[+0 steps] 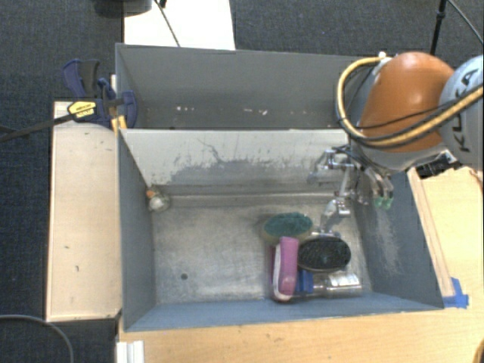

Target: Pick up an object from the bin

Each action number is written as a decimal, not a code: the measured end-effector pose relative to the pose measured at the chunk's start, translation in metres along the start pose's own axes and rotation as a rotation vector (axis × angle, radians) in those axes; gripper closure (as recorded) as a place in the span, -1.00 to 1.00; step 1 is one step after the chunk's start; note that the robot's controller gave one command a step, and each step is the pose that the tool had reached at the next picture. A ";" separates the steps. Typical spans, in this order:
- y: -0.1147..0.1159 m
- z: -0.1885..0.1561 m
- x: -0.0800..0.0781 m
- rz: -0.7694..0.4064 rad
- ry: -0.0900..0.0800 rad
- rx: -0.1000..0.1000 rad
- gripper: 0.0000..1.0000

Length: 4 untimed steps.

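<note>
The gripper (336,206), its spread impossible to tell, hangs over the scuffed grey bin floor (212,255), with a black brush (324,253) at its six o'clock. Dark carpet (45,36) lies behind the bin.

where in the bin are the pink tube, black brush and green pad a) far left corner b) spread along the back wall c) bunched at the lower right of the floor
c, the pink tube, black brush and green pad lie bunched at the lower right of the bin floor, near the hand
</note>
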<state>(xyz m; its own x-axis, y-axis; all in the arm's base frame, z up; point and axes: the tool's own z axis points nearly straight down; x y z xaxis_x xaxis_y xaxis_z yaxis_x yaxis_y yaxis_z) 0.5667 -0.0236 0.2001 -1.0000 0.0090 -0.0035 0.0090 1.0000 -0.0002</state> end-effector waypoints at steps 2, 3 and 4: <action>0.050 0.091 0.009 -0.005 -0.011 -0.002 1.00; 0.050 0.093 0.010 -0.005 -0.007 -0.002 -1.00; 0.017 0.062 0.084 0.003 0.004 0.001 -1.00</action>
<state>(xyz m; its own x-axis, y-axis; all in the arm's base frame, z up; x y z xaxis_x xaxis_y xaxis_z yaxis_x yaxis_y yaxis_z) 0.4833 -0.0060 0.1378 -0.9999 0.0121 0.0004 0.0121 0.9999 -0.0008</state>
